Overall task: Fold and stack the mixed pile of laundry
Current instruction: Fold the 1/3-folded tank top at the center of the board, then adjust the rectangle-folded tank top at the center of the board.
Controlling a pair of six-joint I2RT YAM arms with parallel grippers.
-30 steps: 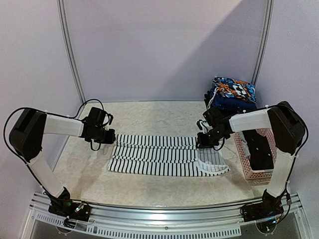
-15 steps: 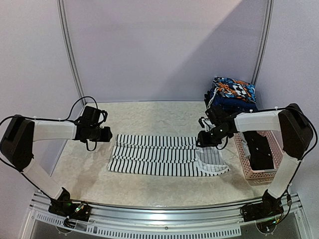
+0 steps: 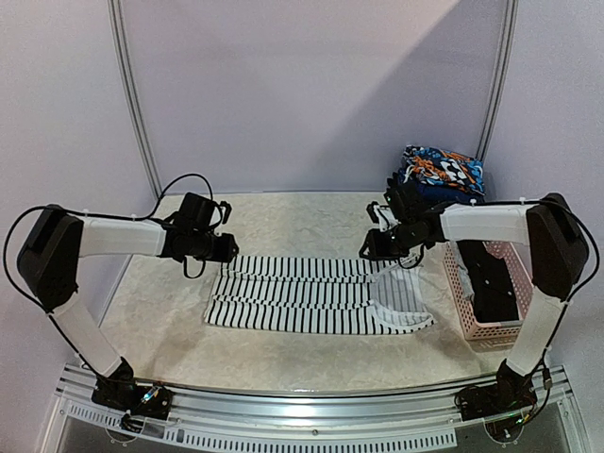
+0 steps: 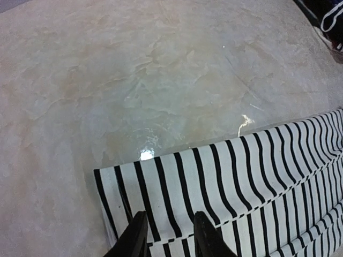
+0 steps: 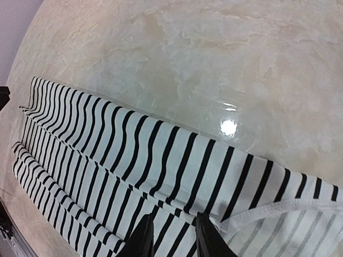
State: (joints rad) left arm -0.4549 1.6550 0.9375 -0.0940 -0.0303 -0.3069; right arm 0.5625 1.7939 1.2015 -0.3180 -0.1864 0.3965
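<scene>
The black-and-white striped garment (image 3: 311, 294) lies folded in long bands across the middle of the table. It also shows in the left wrist view (image 4: 241, 182) and the right wrist view (image 5: 123, 155). My left gripper (image 3: 226, 249) is open just over its far left corner, with striped cloth lying flat between the fingers (image 4: 169, 238). My right gripper (image 3: 370, 247) is open over the far right edge near the white hem (image 5: 172, 238). A plain black garment (image 3: 493, 283) lies in the pink basket. A grey garment lies beside the black one.
The pink lattice basket (image 3: 469, 326) stands at the right edge of the table. A stack of folded clothes (image 3: 442, 175), topped by a blue and orange print, sits at the back right, and its dark edge shows in the left wrist view (image 4: 327, 16). Metal frame posts stand behind.
My left gripper has moved right, from beside the garment to over its far left corner. My right gripper has moved back and left to the far right edge. The garment has not moved.
</scene>
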